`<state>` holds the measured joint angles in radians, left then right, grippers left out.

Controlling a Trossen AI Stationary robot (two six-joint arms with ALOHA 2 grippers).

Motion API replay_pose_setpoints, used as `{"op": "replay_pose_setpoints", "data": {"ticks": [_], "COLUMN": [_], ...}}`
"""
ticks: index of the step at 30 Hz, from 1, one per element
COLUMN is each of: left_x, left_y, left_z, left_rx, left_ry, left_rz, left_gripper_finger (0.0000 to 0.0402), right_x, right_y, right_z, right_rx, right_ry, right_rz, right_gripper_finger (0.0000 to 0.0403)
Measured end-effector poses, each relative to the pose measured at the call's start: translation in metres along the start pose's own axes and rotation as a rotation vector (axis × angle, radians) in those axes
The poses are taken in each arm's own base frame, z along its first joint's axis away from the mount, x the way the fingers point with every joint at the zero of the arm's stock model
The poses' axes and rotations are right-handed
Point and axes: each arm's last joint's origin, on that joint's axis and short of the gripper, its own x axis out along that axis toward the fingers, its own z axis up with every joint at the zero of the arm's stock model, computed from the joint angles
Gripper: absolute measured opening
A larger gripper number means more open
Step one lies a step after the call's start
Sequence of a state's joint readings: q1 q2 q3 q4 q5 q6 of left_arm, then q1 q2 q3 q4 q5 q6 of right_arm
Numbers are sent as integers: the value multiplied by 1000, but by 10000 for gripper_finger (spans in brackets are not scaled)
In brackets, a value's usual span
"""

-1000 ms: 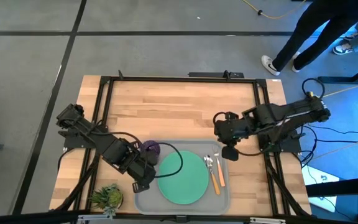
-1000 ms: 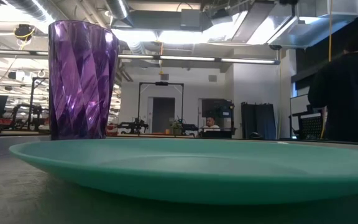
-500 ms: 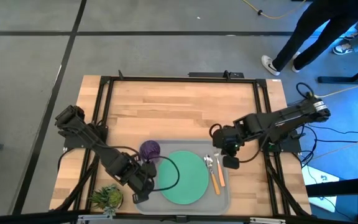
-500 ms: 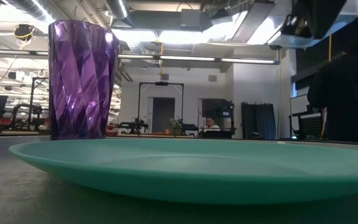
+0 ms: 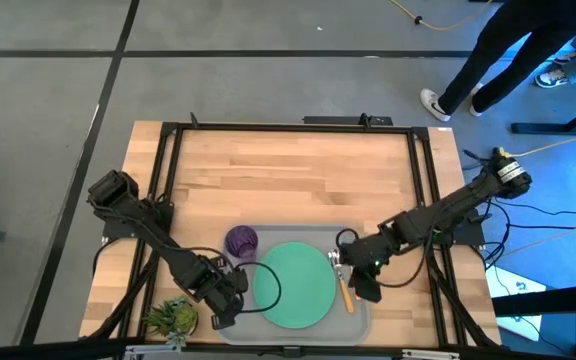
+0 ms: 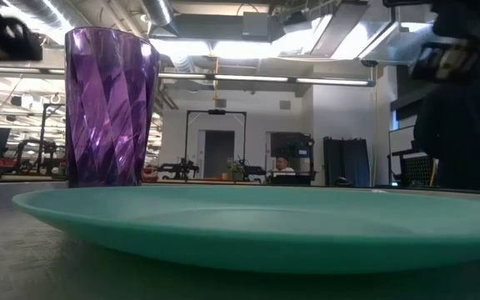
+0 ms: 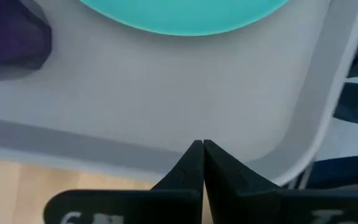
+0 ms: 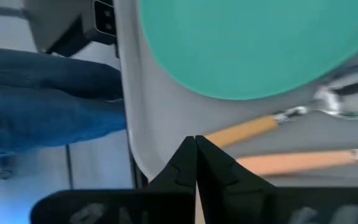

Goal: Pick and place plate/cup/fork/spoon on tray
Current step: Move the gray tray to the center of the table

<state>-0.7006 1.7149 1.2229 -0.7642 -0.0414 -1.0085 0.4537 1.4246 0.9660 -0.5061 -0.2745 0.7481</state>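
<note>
Holding green plate [image 5: 293,285], purple cup [image 5: 241,240], fork [image 5: 335,262] and spoon [image 5: 345,288]: grey tray [image 5: 360,322]; both fingers pressed together, empty.

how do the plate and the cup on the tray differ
The plate is flat, wide and opaque green; the cup is tall, narrow and translucent purple with faceted sides. The plate covers the middle of the tray and is far broader; the cup stands upright at the tray's far left corner, beside the plate's rim. Both rest on the tray, and neither is held by a gripper.
</note>
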Motion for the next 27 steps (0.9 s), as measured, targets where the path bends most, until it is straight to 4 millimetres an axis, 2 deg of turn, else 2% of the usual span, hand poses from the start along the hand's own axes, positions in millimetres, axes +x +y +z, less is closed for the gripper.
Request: {"op": "replay_pose_setpoints", "data": {"ticks": [9,19,27], "left_x": [23,27,42], "left_y": [11,13,14], "left_z": [-6,1,4], "left_rx": [19,45,38], "left_ry": [-41,-117,-80], "left_rz": [-25,-3,1], "left_gripper_finger": [0,0,0], "right_x": [46,86,96], "right_y": [-1,-8,-13], "right_z": [-23,-22,-19], "right_rx": [53,-25,-84], "right_ry": [-8,21,30], "right_rz": [92,79,96], "right_gripper_finger": [2,2,2]}}
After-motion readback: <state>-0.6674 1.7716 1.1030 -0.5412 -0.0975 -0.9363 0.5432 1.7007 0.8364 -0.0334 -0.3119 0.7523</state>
